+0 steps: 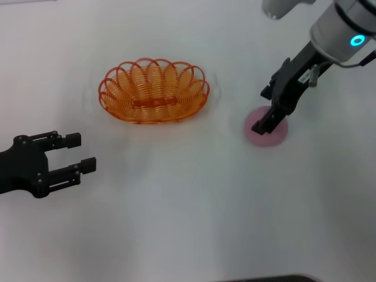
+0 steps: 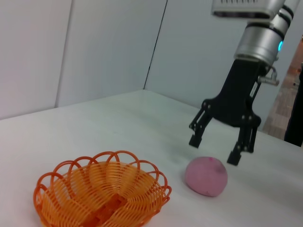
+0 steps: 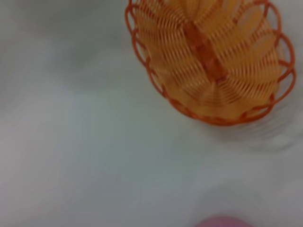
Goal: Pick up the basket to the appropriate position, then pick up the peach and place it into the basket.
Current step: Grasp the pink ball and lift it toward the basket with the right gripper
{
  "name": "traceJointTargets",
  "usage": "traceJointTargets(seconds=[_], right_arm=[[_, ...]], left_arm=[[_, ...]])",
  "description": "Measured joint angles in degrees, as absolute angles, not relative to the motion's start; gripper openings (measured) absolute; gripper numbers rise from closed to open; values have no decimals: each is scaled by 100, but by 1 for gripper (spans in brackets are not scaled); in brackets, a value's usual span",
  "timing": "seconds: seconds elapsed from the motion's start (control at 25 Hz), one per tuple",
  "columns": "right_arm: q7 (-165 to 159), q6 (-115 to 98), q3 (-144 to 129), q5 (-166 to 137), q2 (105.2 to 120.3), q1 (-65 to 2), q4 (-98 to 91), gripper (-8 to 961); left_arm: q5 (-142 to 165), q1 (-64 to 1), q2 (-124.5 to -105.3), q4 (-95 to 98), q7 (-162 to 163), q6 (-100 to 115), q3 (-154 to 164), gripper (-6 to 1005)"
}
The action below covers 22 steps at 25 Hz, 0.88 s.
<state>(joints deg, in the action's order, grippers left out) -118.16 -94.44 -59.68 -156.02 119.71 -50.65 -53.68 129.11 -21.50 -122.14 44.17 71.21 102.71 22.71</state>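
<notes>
while the basket (image 1: 154, 91) sits upright on the counter (image 1: 188, 223), empty and held by nothing, the peach step looks to be the one in hand. the right claw (image 1: 271, 119) is hung just above the peach (image 1: 266, 133), fingers spread wide to either side of it; in the left wrist view a clear gap is seen between the fingertips (image 2: 234, 158) and the fruit, so no contact yet. the peach is rested on the counter, well apart from the basket, on the robot's right of it. the left claw (image 1: 73, 153) is parked low at the robot's left, near the basket but not touching, its fingers held apart with nothing between them.

next move, as judged: a straight descent is needed until the fingers bracket the peach's widest part, then a gentle close, since the fruit looks soft. a lift and a carry toward the basket's middle would follow. risk: an off-centre close could roll the peach away.
</notes>
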Motion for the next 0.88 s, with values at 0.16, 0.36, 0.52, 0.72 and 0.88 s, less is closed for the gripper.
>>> traceJointTargets(seconds=[0.16,0.36,0.52,0.72,0.88], right_arm=[[-11855,-9229,-6252,-15607,11971,-5051,-5122,941],[-11863,-9117,-6307,-15635,11970,-5064,-4970,941],[-11901,-9110,-6375,-15643,11970,-5083,-4945,941],[-11953,-9100,-6427,-15645,11970,-5088,-4981,941],[-11953,-9090,-6431,-15645,11970,-5096,-4983,941]], left_arm=[[12904,-2133,-12216,4413,7119,10254,2274,636],[12896,-2119,-12225,4411,7119,10247,2277,636],[12896,-2131,-12226,4412,7119,10247,2277,636],[12902,-2140,-12226,4412,7119,10239,2276,635],[12905,-2142,-12226,4411,7119,10238,2276,635]])
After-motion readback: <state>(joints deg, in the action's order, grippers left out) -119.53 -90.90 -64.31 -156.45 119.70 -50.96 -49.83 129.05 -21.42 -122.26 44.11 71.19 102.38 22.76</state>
